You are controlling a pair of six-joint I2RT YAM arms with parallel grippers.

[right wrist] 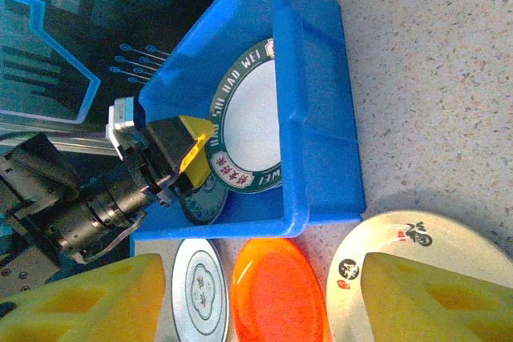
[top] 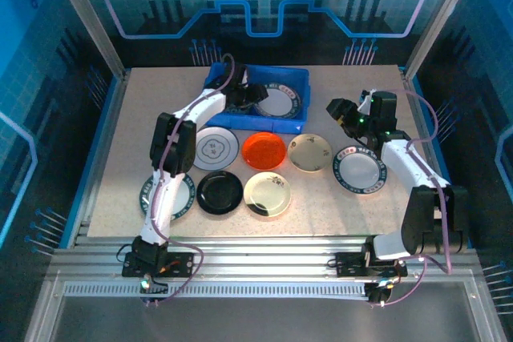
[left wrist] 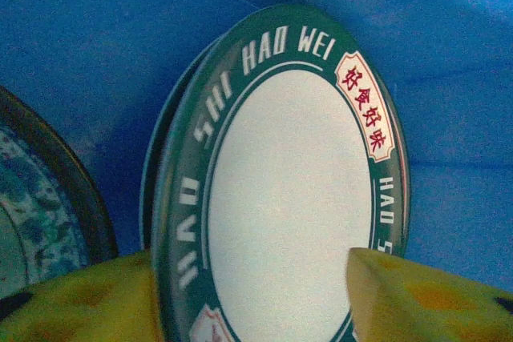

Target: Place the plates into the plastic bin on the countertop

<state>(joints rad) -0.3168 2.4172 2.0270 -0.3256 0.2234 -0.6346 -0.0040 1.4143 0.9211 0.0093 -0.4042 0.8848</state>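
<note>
The blue plastic bin [top: 295,78] [right wrist: 321,102] stands at the back of the countertop [top: 337,206]. In it lies a white plate with a dark green lettered rim [top: 279,102] [left wrist: 292,190] [right wrist: 248,118], beside a teal-patterned plate [left wrist: 32,206] [right wrist: 200,202]. My left gripper [top: 247,95] [left wrist: 248,258] is inside the bin, open, its yellow fingers [left wrist: 417,294] standing either side of the green-rimmed plate. My right gripper [top: 337,110] [right wrist: 264,302] hangs open and empty to the right of the bin.
On the countertop lie a grey-white plate [top: 215,148] [right wrist: 199,294], a cream plate [top: 309,152] [right wrist: 401,238], a dark-rimmed white plate [top: 358,169], a black plate [top: 220,192], another cream plate [top: 267,195] and a teal-rimmed plate [top: 183,198] partly under my left arm.
</note>
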